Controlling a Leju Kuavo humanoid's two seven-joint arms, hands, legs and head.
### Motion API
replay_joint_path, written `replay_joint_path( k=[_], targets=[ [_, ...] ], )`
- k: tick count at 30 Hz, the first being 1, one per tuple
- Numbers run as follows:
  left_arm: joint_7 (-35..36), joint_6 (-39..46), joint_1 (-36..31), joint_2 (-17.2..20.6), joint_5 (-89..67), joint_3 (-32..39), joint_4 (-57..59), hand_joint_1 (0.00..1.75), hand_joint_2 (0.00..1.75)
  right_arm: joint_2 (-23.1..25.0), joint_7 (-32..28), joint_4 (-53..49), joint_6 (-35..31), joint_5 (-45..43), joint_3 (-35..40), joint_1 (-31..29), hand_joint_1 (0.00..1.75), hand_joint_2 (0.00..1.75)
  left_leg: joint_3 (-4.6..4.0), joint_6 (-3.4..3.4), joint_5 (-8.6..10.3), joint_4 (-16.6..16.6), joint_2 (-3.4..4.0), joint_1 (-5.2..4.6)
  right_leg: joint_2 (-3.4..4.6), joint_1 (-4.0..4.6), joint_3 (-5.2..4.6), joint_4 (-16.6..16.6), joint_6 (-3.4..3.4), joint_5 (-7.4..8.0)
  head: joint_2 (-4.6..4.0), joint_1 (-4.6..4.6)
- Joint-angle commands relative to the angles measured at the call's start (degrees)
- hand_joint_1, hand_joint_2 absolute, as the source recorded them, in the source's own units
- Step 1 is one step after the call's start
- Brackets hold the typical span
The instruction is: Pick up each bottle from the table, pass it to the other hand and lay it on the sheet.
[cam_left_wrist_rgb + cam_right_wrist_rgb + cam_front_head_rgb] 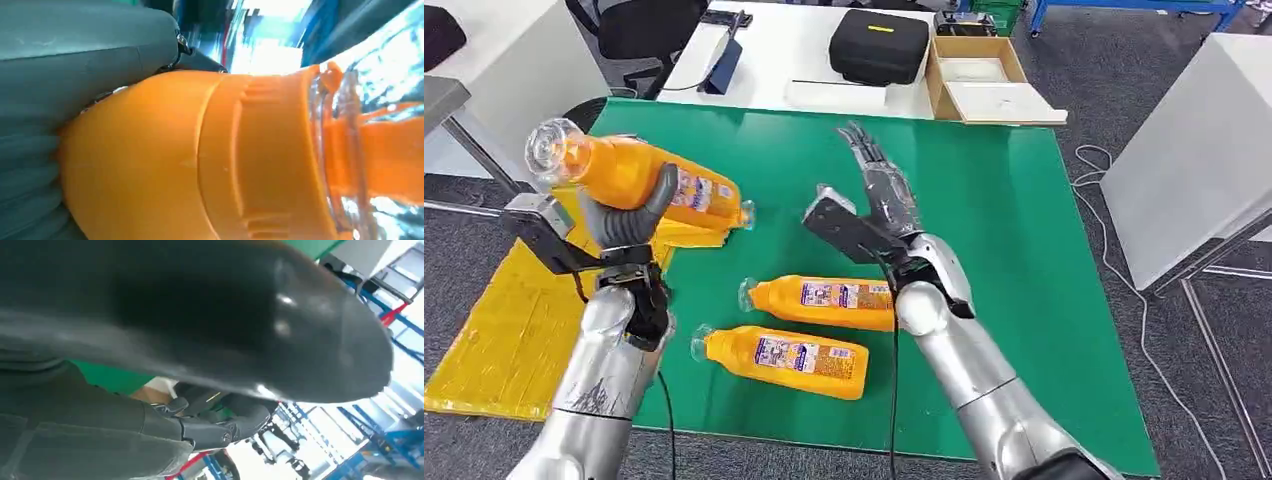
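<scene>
1. The left hand [629, 225] is wrapped tight round an orange bottle [639, 172], holding it up in the air over the far end of the yellow sheet [509, 330]. The bottle lies roughly level, clear cap out to the left!
2. The right hand [879, 185] floats above the green worktop [1024, 250], fingers stretched flat and apart, holding nothing. It sits well apart from the lifted bottle.
3. Judging by that, the pass looks made, and this bottle only needs laying down.
4. Something orange lies on the sheet just under the lifted bottle, though I cannot tell whether it is a bottle already delivered.
5. Two more bottles wait on the worktop: a second bottle [819, 300] near the right wrist and a third bottle [784, 357] just in front of it. Plenty left to do.
</scene>
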Motion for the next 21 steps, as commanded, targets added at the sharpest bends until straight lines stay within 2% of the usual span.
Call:
replay_joint_path(
  k=[1,2,3,5,6,8,12,21],
  targets=[
    [-1.6,21.2,-14.6,10.4,-34.4,12.2,32.0,1.75,1.75,-6.3,-1.7,-8.3,4.4,-2.6,-5.5,4.5,0.00,0.00,0.30,-0.28,-0.05,0.0,-0.09,0.10,-0.13,0.10,0.35,0.0,-0.19,-0.09,0.00,0.00],
    [-1.9,21.2,-14.5,8.9,-47.0,20.3,32.2,1.75,1.75,-6.0,-2.4,-7.1,4.4,-3.1,-5.4,4.1,0.00,0.00,0.40,-0.36,-0.10,0.0,-0.06,0.14,-0.11,0.14,0.44,0.0,-0.24,-0.12,0.00,0.00],
    [-1.0,21.2,-14.3,9.1,-53.0,23.8,33.7,1.75,1.75,-5.9,-2.8,-6.4,4.3,-3.0,-4.8,3.8,0.00,0.00,0.37,-0.29,-0.10,0.0,0.13,0.09,0.08,0.09,0.34,0.0,-0.20,-0.07,0.00,0.02],
    [0.1,21.2,-13.3,8.8,-63.9,28.7,32.5,1.75,1.75,-5.7,-2.9,-6.0,4.4,-3.0,-4.0,3.3,0.00,0.00,0.40,-0.34,-0.14,0.0,0.41,0.11,0.32,0.10,0.32,0.0,-0.34,0.05,0.00,-0.02],
    [1.5,21.2,-11.4,7.9,-74.0,31.9,27.5,1.75,1.75,-5.6,-3.0,-6.0,4.5,-3.2,-3.6,3.1,0.00,0.00,0.25,-0.27,-0.07,0.0,0.43,0.11,0.28,0.06,0.19,0.0,-0.28,0.07,0.00,0.00],
    [3.2,21.2,-8.8,7.1,-83.7,34.0,23.6,1.75,1.75,-5.5,-2.9,-5.6,4.7,-3.7,-3.0,2.4,0.00,0.00,0.25,-0.29,-0.08,0.0,0.39,0.10,0.27,0.05,0.17,0.0,-0.29,0.03,0.00,-0.02],
    [11.5,21.2,-2.1,9.0,-91.4,28.0,19.1,1.75,1.75,-5.8,-3.4,-3.5,5.1,-5.6,-1.6,0.9,0.00,0.00,0.52,-0.45,-0.26,0.0,0.54,0.18,0.36,0.12,0.44,0.0,-0.39,-0.10,0.00,-0.02],
    [15.0,21.2,1.7,10.7,-91.9,23.2,19.2,1.75,1.75,-6.2,-4.1,-0.9,5.2,-6.9,-0.3,-0.5,0.00,0.00,0.08,-0.27,-0.04,0.0,0.26,0.12,0.18,0.07,0.06,0.0,-0.29,0.04,0.00,0.02]
  ],
)
